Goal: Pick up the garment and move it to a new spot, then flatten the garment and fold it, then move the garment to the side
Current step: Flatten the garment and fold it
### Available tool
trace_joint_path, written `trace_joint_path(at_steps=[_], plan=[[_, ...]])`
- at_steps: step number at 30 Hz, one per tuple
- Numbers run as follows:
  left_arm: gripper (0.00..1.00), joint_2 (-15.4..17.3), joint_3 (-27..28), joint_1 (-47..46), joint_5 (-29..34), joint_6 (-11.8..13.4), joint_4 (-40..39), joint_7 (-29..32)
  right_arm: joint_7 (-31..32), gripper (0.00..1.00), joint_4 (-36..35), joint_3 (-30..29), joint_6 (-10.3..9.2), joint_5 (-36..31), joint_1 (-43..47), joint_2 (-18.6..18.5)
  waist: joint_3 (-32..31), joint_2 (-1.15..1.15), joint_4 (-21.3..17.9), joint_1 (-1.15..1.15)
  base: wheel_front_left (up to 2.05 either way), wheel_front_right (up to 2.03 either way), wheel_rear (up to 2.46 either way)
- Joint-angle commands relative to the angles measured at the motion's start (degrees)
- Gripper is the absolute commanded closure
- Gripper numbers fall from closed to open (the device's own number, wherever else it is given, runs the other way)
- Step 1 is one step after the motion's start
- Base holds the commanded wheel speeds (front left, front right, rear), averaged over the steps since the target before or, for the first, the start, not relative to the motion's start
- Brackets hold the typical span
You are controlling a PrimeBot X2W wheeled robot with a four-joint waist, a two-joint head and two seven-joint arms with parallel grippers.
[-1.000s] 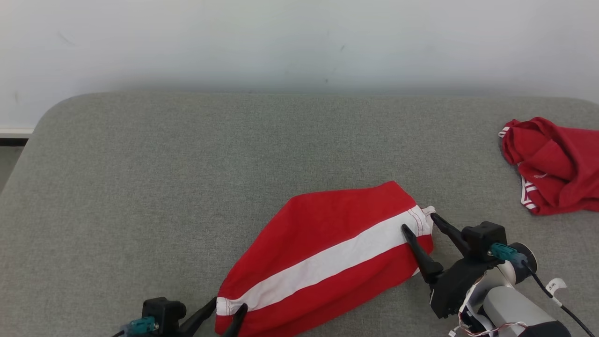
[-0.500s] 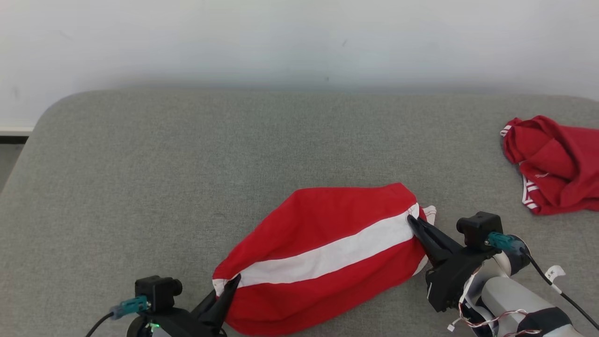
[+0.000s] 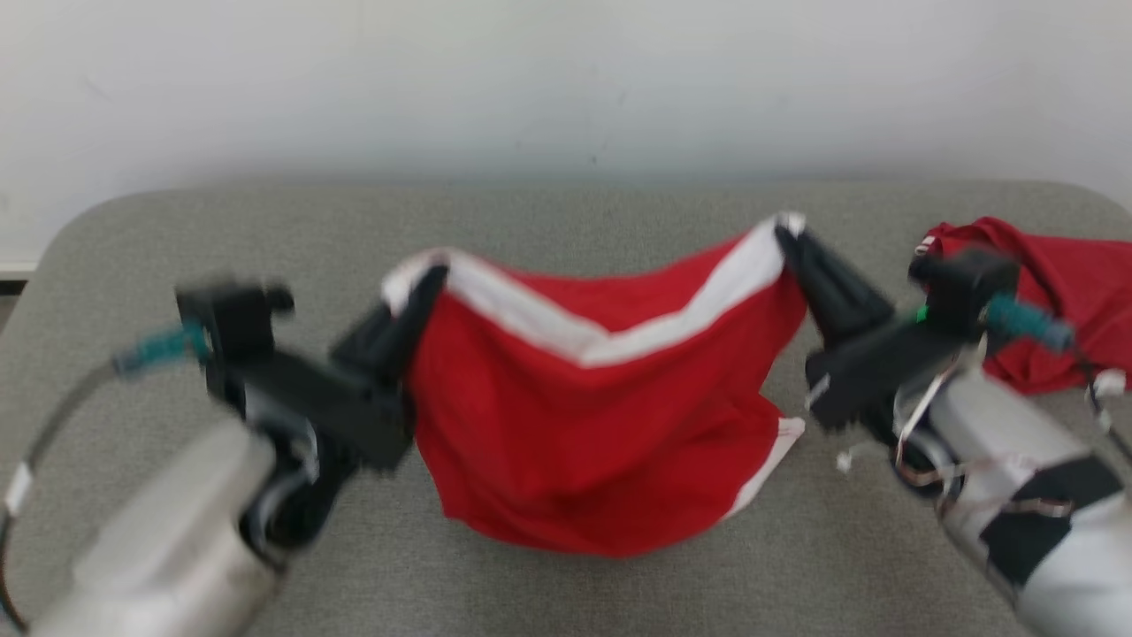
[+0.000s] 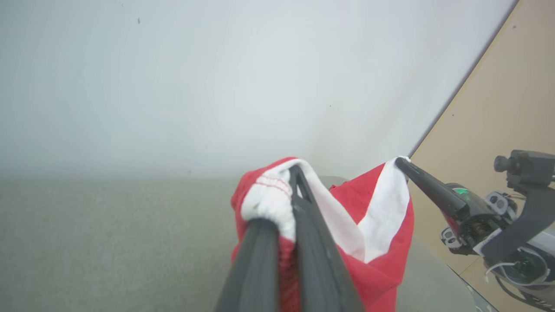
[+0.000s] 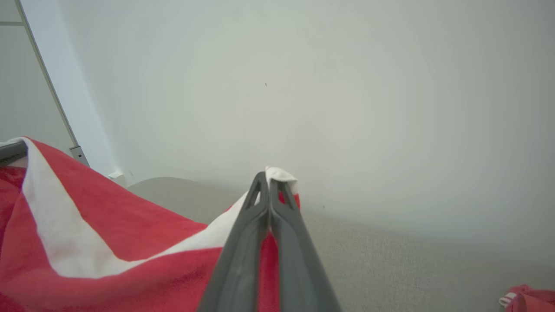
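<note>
- Left pincer (image 3: pixel 432 276): clenched on one white-hemmed end of the red garment (image 3: pixel 601 425), above the left half of the table (image 3: pixel 221 221), fingers pressed together with white cloth bunched around them.
- Right pincer (image 3: pixel 783 234): clenched on the opposite white-hemmed end, above the right half of the table and nearer its far edge, fingers tight together on the cloth.
- Red garment: strung between both pincers, white band sagging in a shallow V along the top, red cloth draping below over the middle of the table. Lowest fold close to the surface toward the near edge; touching or not, cannot tell through the blur.
- Second red garment (image 3: pixel 1061 274), white-trimmed: crumpled by the right edge of the table, behind the right arm, apart from the held one.
- Pale wall (image 3: pixel 566 80): running behind the far edge of the table.
- Both arms blurred in the head view.
</note>
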Motion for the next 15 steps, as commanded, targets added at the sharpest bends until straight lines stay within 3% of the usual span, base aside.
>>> trace_joint_path(at_steps=[1, 7, 15], plan=[[1.0, -0.3, 0.3, -3.8, -1.0, 0.1, -0.4, 1.2, -0.2, 1.0, 0.0, -0.2, -0.14, 0.9, -3.1, 0.1, 3.1, 0.0, -1.6, 0.0, 0.0, 0.0, 0.0], [1.0, -0.8, 2.8, -27.1, -3.3, 0.1, 4.3, 7.8, 3.3, 1.0, 2.5, -1.8, -0.13, 5.9, -23.0, 2.0, 14.1, 0.0, -4.8, 0.0, 0.0, 0.0, 0.0], [1.0, -2.8, 3.3, -55.5, 1.2, 0.1, 15.6, 9.9, 5.5, 1.0, 12.0, -3.3, -0.14, 5.7, -49.4, 3.9, 27.7, 0.0, -8.1, 0.0, 0.0, 0.0, 0.0]])
